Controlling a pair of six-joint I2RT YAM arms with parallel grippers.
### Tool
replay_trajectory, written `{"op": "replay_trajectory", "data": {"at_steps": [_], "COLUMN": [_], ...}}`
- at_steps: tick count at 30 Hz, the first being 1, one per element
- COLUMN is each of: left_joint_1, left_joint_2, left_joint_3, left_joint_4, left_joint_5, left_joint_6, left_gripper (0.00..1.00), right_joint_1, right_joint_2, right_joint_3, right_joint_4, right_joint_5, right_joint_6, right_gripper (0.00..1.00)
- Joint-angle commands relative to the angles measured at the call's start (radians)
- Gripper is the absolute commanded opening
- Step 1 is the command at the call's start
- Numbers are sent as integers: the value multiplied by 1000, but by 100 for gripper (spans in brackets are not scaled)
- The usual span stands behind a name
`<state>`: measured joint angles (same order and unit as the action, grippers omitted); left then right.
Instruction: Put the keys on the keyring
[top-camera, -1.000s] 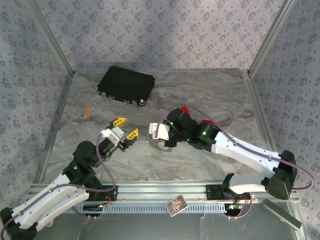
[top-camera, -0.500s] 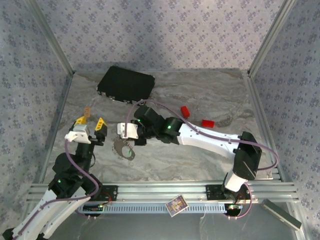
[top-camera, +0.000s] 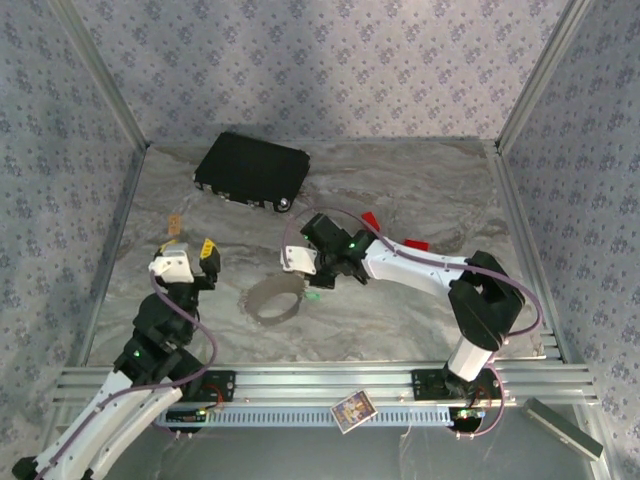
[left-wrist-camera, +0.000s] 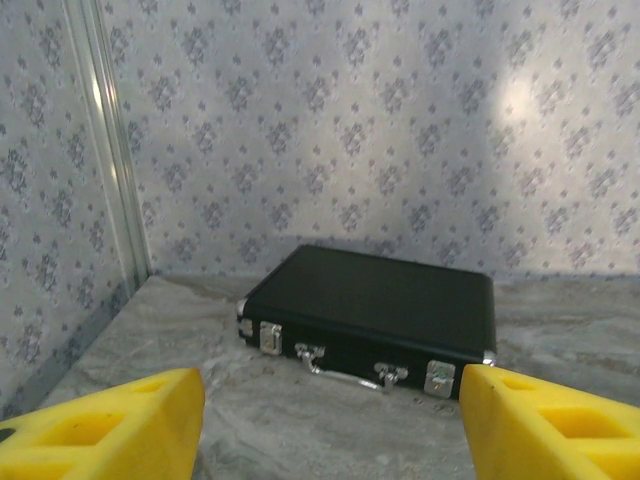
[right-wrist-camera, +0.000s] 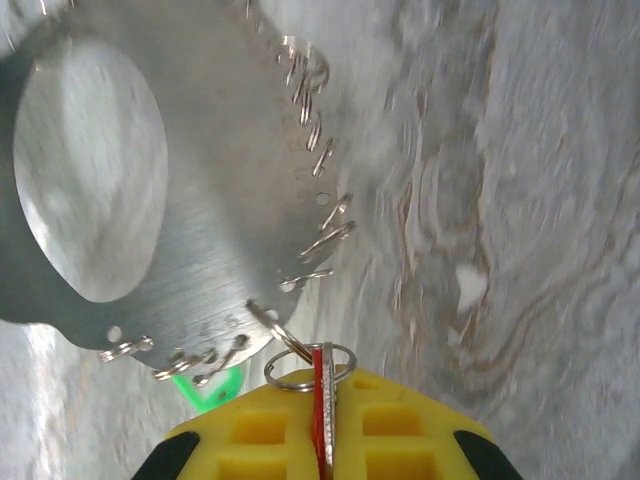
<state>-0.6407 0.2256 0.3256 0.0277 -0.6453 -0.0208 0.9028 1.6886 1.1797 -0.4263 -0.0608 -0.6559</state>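
Top cam first: the keyring (top-camera: 272, 300) is tilted, its right edge held up off the marbled table (top-camera: 420, 190) by the right gripper, roughly mid-table and on the near side of the black case (top-camera: 250, 170). The right gripper (top-camera: 308, 278) is down at the ring's right edge. There's a speck of green key (top-camera: 313, 295) just beside it. The red blocks (top-camera: 370, 220) sit further back, behind the right arm. The left gripper (top-camera: 188, 248) is off to the left, well apart from the ring, with its yellow fingers spread.

Left wrist cam: the left gripper (left-wrist-camera: 330, 415) has its fingers (left-wrist-camera: 110, 430) wide apart with nothing between them, pointing at the black case (left-wrist-camera: 370, 320) by the wallpapered wall.

Right wrist cam: the right gripper (right-wrist-camera: 322, 385) has its pads pressed together on the red key (right-wrist-camera: 318, 400), which pokes out as a thin red-and-silver sliver. A small split ring (right-wrist-camera: 310, 365) at the key's tip touches one of the little wire clips along the rim of the keyring (right-wrist-camera: 200, 230). It's actually hooked on. The green key (right-wrist-camera: 205, 388) peeks out under the rim, just left of the fingers.
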Motion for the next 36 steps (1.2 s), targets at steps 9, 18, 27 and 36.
{"op": "replay_trajectory", "data": {"at_steps": [9,18,27,36], "left_joint_1": [112,152,257,418], "left_joint_2": [159,251,437,672], "left_joint_3": [-16,-36,-12,-29], "left_joint_4": [97,142,247,398], "left_joint_5": [129,151,321,332], "left_joint_6": [-60,-67,-2,-18], "left_gripper": [71,82,100,100], "right_joint_1": [-13,-59,-259,-735], "right_joint_2": [60,61,-332,-618], "right_joint_3": [-99,-147,-316,-750], "right_joint_4": [-109,-69,159,803], "right_joint_5": [354,383,159,130], "right_joint_6": [-94,-81,152,492], "right_gripper": [6,30,37,49]}}
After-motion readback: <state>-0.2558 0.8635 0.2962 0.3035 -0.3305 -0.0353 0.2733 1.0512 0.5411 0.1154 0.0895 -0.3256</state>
